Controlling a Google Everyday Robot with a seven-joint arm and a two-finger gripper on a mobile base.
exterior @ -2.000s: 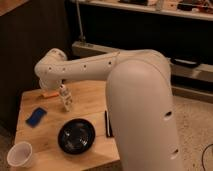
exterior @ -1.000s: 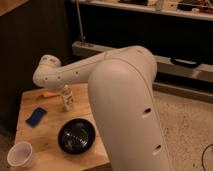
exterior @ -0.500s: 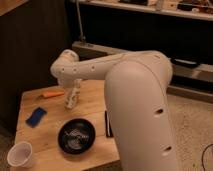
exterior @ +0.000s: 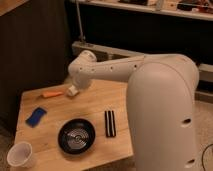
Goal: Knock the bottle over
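Observation:
The small white thing seen near the wooden table's far edge, just right of the orange stick [exterior: 51, 93], is my gripper. Only a short white part of it shows, well above the tabletop. The rest is hidden under the arm's end. My gripper [exterior: 76, 85] is at the end of the white arm. The big white arm reaches in from the right.
A black bowl [exterior: 76, 135] sits at the front middle, with a black bar-like object [exterior: 109, 123] to its right. A blue object [exterior: 36, 116] lies at the left. A white paper cup [exterior: 20, 155] stands at the front left corner. A dark wall is behind.
The arm's end has swung right. My gripper, seen at length earlier, now shows only as a short white shape under the arm's end.

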